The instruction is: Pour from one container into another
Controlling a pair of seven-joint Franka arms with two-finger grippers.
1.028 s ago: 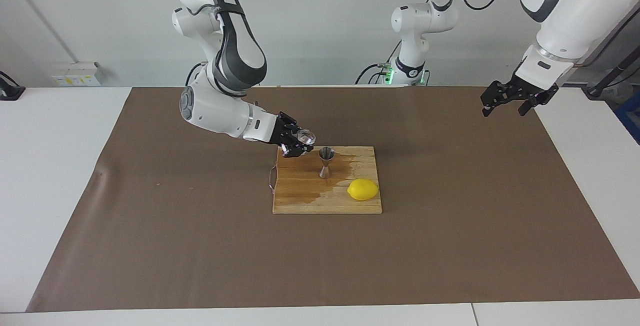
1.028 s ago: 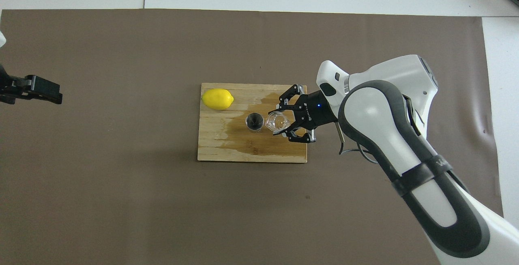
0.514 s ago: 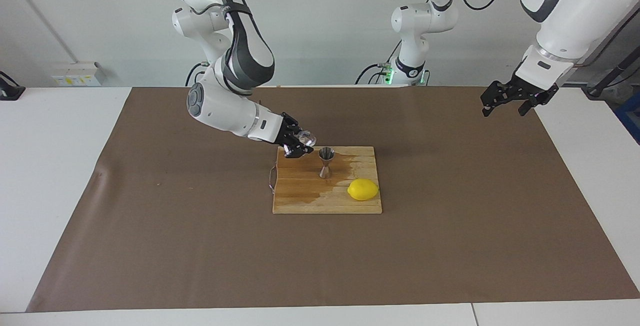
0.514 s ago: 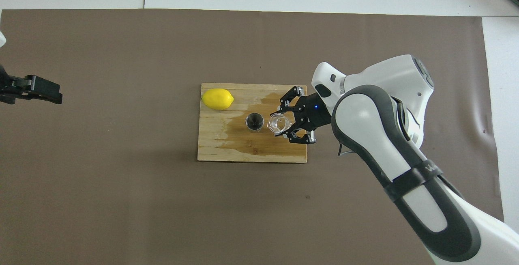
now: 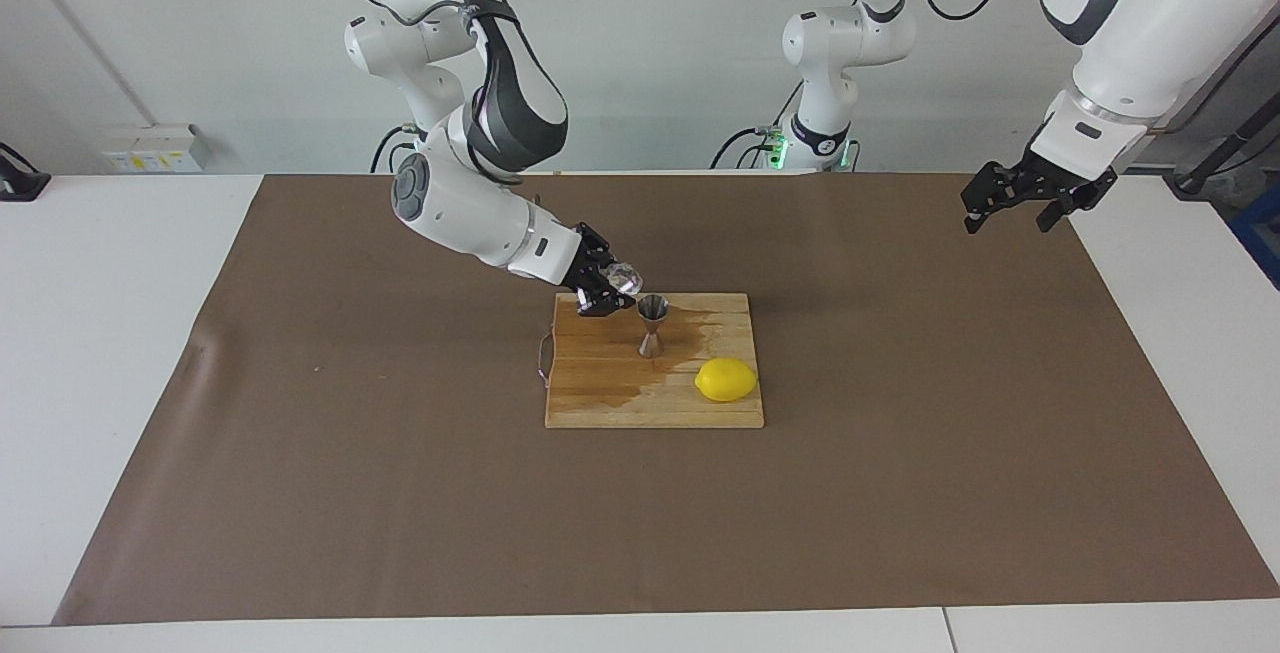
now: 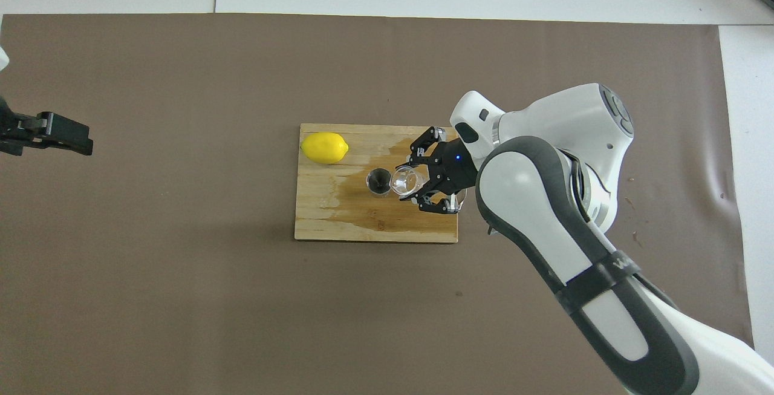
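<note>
Right gripper closed on glass cup, fingers clamped at its sides; cup held tilted, mouth toward jigger, just above and beside its rim. Jigger upright on cutting board, near board's middle; lemon on same board, farther from the robots and toward the left arm's end. Dark wet patch spread across board around jigger.

Risks, as judged: pour missing narrow jigger mouth and adding to the wet patch, owing to wide cup lip set off to one side; cup or fingers knocking light, narrow-waisted jigger over if lowered further.

Against a second earlier: cup brought closer to jigger and tipped more; right arm's elbow swung upward. Jigger, lemon, board unmoved.

Left gripper waiting, fingers spread wide, empty, over table end.
</note>
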